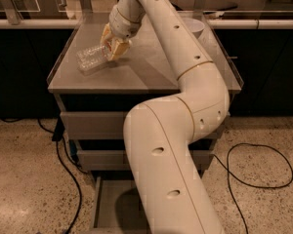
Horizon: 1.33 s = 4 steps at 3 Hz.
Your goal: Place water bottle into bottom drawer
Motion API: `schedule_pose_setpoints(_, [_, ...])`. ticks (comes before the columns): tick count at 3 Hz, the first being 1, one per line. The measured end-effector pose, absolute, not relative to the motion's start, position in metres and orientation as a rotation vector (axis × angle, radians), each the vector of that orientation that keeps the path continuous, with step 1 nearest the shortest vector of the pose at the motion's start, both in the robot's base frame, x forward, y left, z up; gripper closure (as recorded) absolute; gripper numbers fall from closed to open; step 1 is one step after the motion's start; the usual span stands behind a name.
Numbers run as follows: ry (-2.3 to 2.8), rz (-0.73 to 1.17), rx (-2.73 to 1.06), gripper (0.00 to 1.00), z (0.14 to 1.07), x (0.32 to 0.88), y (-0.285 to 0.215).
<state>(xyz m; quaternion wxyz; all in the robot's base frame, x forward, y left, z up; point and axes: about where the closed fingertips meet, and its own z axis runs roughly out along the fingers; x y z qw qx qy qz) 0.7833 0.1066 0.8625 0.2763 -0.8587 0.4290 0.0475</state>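
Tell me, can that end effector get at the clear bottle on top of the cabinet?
Yes. The end effector is right at one end of the water bottle, which it holds at the cabinet top. Nothing stands between them, and the arm comes down from above with the way free.

The gripper point(113, 47), over the rear left of the cabinet point(146, 77) top, covers the right end of the water bottle point(90, 60); the bottle's label cannot be made out. In front of the cabinet, the arm point(185, 130) hides most of the bottom drawer point(103, 199), which the lower edge also cuts off. At the cabinet's rear right, the white bowl point(199, 27) is mostly behind the arm.
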Motion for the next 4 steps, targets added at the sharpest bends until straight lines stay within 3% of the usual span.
schedule_pose_setpoints(4, [1.264, -0.217, -2.289, 1.00, 0.995, 0.745, 0.040])
